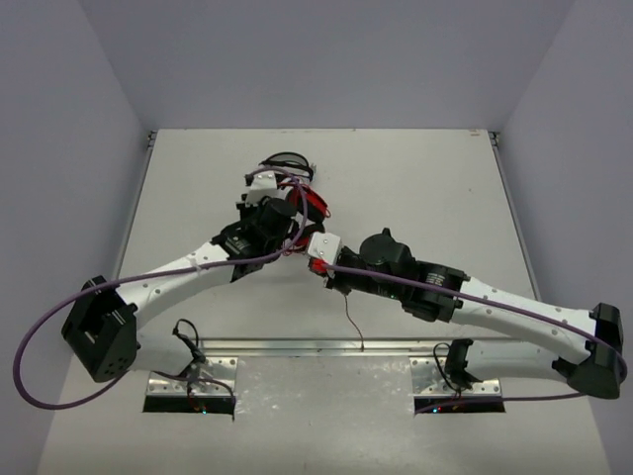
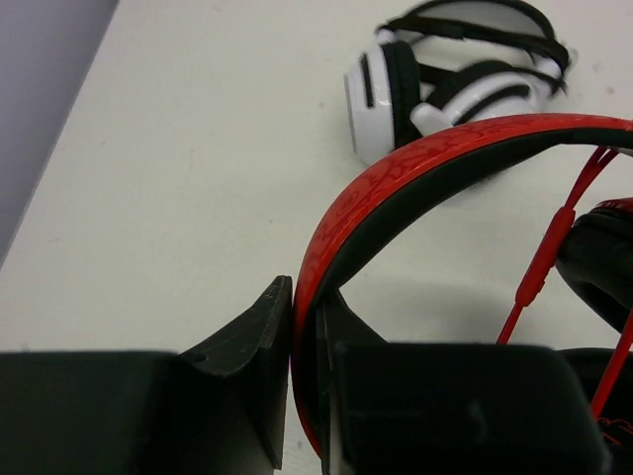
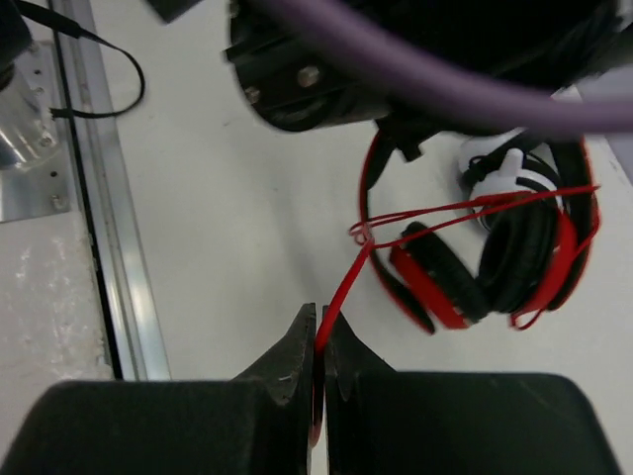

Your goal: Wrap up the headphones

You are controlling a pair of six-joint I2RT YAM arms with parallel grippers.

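Headphones (image 3: 435, 285), red: I count one pair, one white pair (image 2: 374, 97) beside. Left tool (image 2: 302, 297) clamps the headband (image 2: 415, 168); right tool (image 3: 318, 322) pinches the cable (image 3: 343, 285).

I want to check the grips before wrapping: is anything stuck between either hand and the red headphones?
Nothing visible. The left hand is shut directly on the headband, the right hand directly on the cable. The black-and-white headphones lie beyond the headband, not in either grip.

Second headset (image 2: 445, 79) on table (image 1: 425, 178), just behind headphones (image 3: 435, 287); cable (image 3: 341, 287) leads forward.
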